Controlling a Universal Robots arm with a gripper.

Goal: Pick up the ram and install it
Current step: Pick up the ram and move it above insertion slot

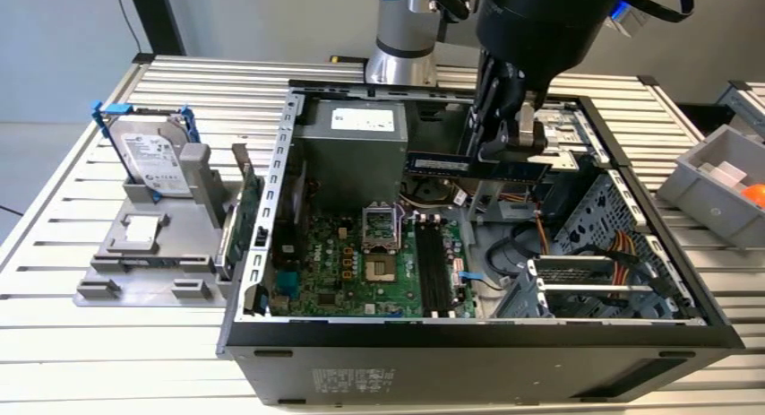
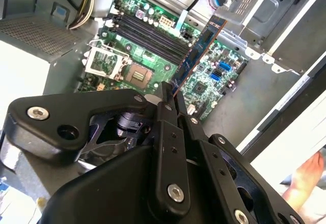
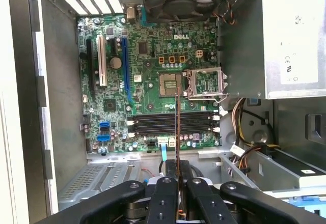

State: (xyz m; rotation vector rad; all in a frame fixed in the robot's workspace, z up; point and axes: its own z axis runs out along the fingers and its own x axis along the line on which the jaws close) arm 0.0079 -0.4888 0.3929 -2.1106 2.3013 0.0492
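Gripping the ram (image 1: 440,164) between closed fingers, the gripper (image 1: 517,157) hangs above the motherboard's black slots (image 1: 432,270); pickup done, ram not yet seated.

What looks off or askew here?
The thin green-blue ram stick, shut in the black gripper above the open case, sits crosswise to the long black memory slots, not along them. Nothing looks damaged.

The exterior view looks obliquely down from a distance onto the open computer case (image 1: 478,361) and table (image 1: 72,343). Both wrist views sit close behind the gripper (image 3: 177,167), looking past the ram (image 2: 197,55) at the motherboard (image 3: 153,81), which all three views share.
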